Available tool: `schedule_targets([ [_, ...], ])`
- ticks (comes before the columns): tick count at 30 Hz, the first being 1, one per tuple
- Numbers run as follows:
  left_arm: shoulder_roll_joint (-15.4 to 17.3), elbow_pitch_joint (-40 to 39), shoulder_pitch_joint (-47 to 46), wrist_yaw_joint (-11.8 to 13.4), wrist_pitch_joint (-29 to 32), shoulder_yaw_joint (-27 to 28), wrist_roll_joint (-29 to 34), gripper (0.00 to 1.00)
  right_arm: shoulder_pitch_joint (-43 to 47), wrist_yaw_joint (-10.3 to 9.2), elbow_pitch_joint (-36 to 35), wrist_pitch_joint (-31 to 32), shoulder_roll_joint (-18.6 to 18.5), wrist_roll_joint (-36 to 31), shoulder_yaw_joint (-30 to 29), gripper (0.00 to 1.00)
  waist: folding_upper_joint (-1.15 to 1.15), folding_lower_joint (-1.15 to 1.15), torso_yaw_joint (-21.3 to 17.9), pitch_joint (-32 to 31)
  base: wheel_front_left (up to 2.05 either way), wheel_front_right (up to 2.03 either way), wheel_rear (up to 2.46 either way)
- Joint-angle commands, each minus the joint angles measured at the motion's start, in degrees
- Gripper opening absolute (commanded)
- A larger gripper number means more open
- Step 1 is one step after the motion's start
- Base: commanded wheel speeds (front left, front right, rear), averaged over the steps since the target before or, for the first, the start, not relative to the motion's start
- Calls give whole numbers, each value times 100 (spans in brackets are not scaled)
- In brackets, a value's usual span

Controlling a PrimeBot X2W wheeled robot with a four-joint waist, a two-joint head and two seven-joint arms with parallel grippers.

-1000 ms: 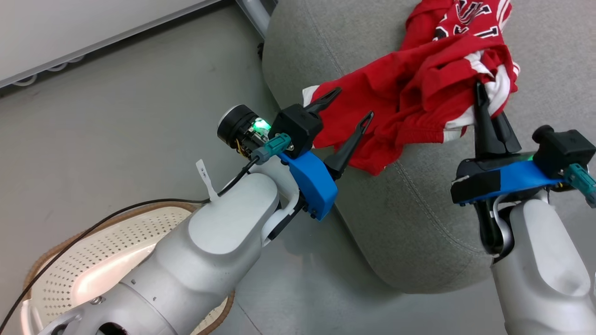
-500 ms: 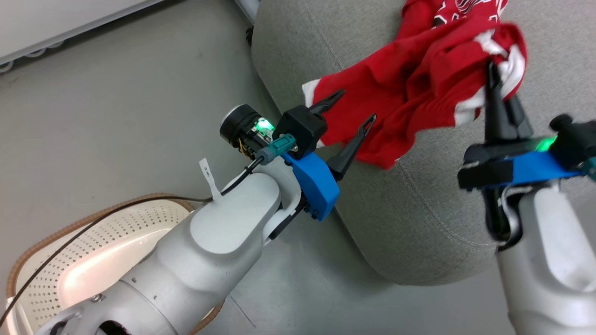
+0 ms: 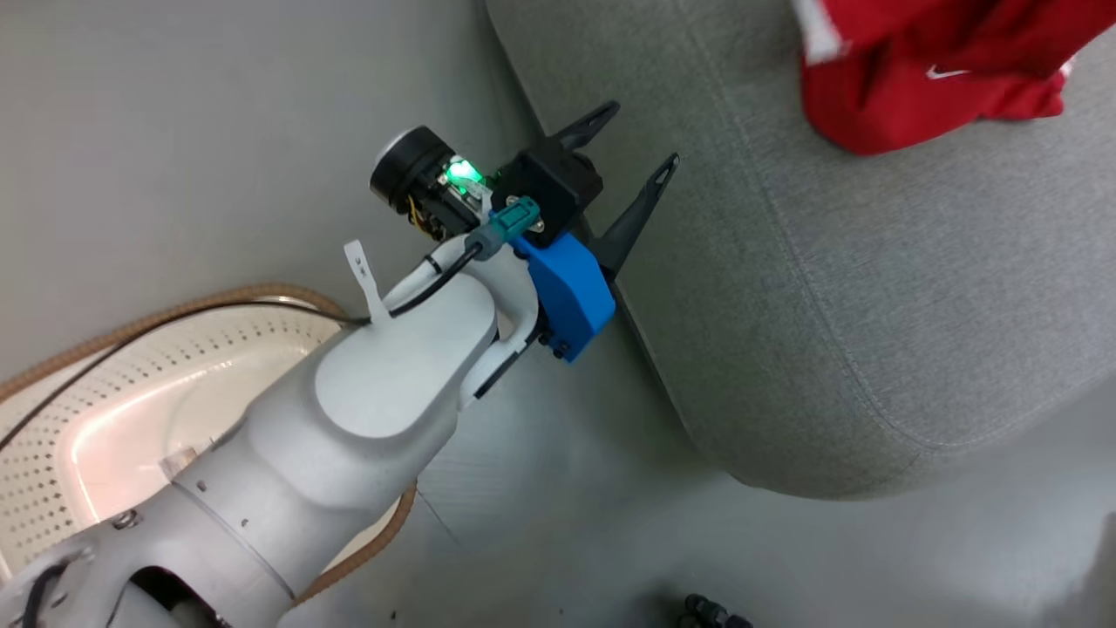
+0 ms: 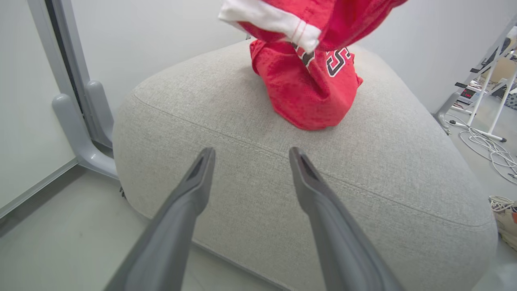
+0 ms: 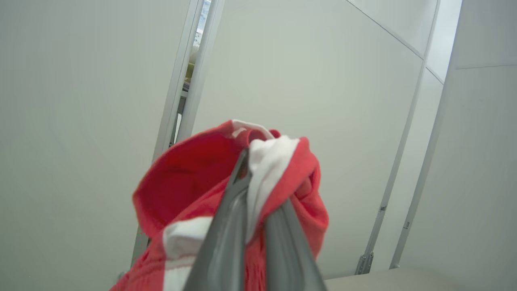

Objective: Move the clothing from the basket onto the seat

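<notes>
Just off the seat's (image 3: 828, 305) rounded edge, left gripper (image 3: 641, 133) hangs empty, fingers spread | right gripper (image 5: 258, 190) pinched tight on white-trimmed red clothing (image 5: 181, 173), lower folds cut off by the frame | its lettered part (image 4: 311, 93) heaped on the seat, top hidden | basket (image 3: 131, 401) partly behind left forearm (image 3: 384, 375).

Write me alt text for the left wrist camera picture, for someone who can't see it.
The left gripper stands open and empty, its two dark fingers aimed at a large grey fabric seat. A bright red garment with black-and-white lettering lies crumpled on it, and the garment's white-trimmed upper part hangs above at the top edge.
</notes>
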Motion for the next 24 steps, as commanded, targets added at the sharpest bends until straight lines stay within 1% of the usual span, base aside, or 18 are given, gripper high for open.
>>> schedule_targets([
  [1,122,-92,-147,53,64,-21,84,100,-249,-6,80,-2,-232,60,-244,0,0,0,30,416,0,0,0],
  [6,307,-345,-374,146,231,-28,182,100,-510,-6,477,-1,-670,227,-771,0,0,0,23,902,0,0,0],
  [8,343,-393,-414,163,259,-31,203,100,-546,-6,608,-2,-731,250,-834,0,0,0,27,988,0,0,0],
  [11,456,-530,-514,195,346,-53,252,100,-625,-6,1091,-2,-786,510,-1026,0,0,0,57,1212,0,0,0],
  [13,497,-613,-556,218,393,-65,286,100,-612,-6,1401,-2,-841,506,-1094,0,0,0,77,1312,0,0,0],
  [18,579,-795,-552,288,436,-70,284,100,-476,-6,2208,-2,-713,395,-1011,0,0,0,145,1426,0,0,0],
  [24,654,-941,-552,356,472,-70,270,100,-387,-6,2880,-2,-453,270,-859,0,0,0,183,1473,0,0,0],
])
